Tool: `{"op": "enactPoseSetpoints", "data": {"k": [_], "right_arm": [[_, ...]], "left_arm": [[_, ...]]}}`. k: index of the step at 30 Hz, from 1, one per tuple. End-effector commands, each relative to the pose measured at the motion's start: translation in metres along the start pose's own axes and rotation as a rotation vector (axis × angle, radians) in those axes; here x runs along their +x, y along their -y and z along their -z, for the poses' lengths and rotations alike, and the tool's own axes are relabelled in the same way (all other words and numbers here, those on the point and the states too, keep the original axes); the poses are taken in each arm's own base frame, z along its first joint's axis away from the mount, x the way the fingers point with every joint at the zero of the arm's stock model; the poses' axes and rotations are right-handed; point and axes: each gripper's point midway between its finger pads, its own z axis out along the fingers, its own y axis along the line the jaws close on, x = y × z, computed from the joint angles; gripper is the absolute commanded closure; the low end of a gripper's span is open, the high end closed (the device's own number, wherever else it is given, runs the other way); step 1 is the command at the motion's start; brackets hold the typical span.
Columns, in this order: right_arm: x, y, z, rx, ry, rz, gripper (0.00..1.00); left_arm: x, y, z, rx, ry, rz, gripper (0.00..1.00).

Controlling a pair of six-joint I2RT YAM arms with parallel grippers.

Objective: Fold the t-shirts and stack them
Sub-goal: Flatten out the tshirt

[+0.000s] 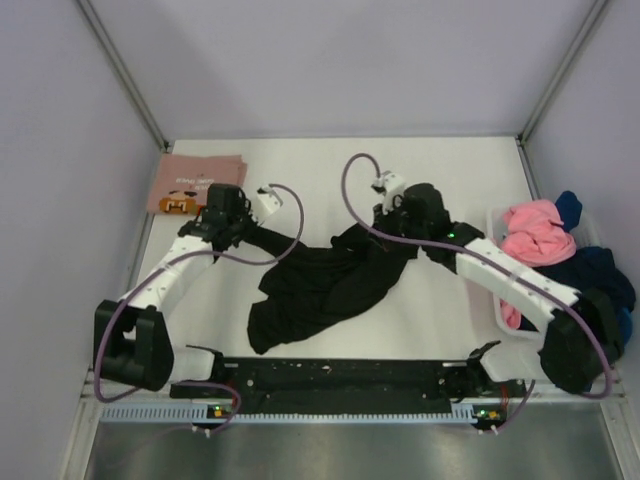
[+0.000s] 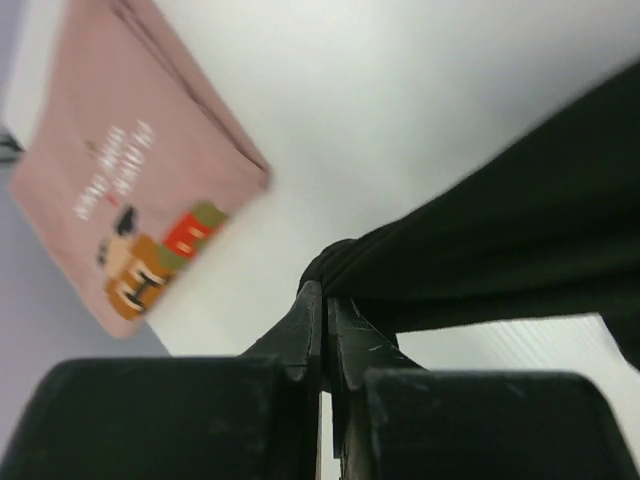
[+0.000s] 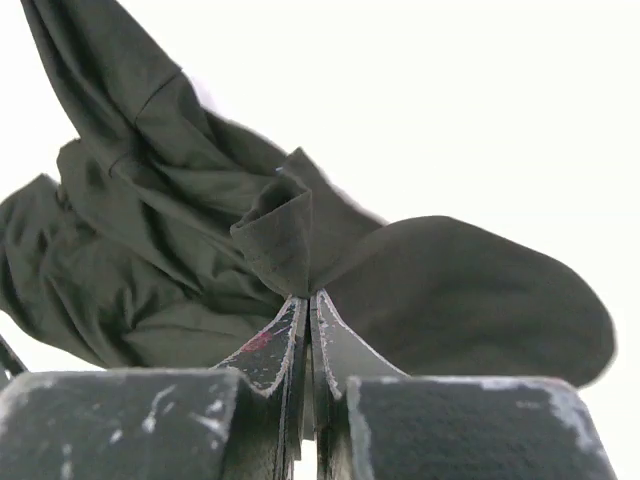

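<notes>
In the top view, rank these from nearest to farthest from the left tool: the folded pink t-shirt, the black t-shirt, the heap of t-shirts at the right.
1. black t-shirt: pinched in the left tool, spreading toward the centre.
2. folded pink t-shirt: far-left corner, close by.
3. heap of t-shirts: far over at the right.

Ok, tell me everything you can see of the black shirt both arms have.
The black t-shirt is soft, matte cloth, crumpled and unfolded, no print showing. The left claw is shut on a bunched edge, the right claw on a folded corner; between them it sags in wrinkles onto the middle of the white table.
</notes>
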Motion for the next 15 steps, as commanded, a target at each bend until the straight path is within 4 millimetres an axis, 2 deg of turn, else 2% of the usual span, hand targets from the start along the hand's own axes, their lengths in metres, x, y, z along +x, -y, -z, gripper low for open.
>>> {"op": "enactPoseSetpoints", "data": {"k": [1,3,5,7,9,10,11,12,13,15], "right_arm": [[-0.015,0.04,0.066,0.221,0.116,-0.204,1.0],[-0.011,0.053,0.095,0.299,0.159,-0.268,1.0],[-0.005,0.061,0.12,0.356,0.206,-0.332,1.0],[0.004,0.061,0.138,0.386,0.237,-0.373,1.0],[0.021,0.059,0.147,0.404,0.241,-0.407,1.0],[0.026,0.056,0.147,0.398,0.239,-0.421,1.0],[0.032,0.054,0.147,0.391,0.235,-0.437,1.0],[0.037,0.053,0.147,0.391,0.23,-0.451,1.0],[0.041,0.052,0.147,0.39,0.224,-0.457,1.0],[0.046,0.051,0.147,0.393,0.214,-0.466,1.0]], "left_arm": [[-0.076,-0.089,-0.005,-0.227,0.126,0.086,1.0],[-0.11,-0.125,-0.004,-0.298,0.167,0.13,1.0],[-0.14,-0.153,-0.005,-0.351,0.202,0.168,1.0],[-0.165,-0.17,-0.01,-0.387,0.229,0.185,1.0],[-0.182,-0.17,-0.024,-0.37,0.224,0.171,1.0],[-0.19,-0.165,-0.031,-0.339,0.22,0.157,0.85],[-0.191,-0.153,-0.042,-0.291,0.194,0.141,0.55],[-0.192,-0.141,-0.049,-0.255,0.167,0.132,0.36],[-0.191,-0.131,-0.052,-0.232,0.139,0.125,0.23],[-0.182,-0.105,-0.052,-0.168,0.095,0.105,0.14]]}}
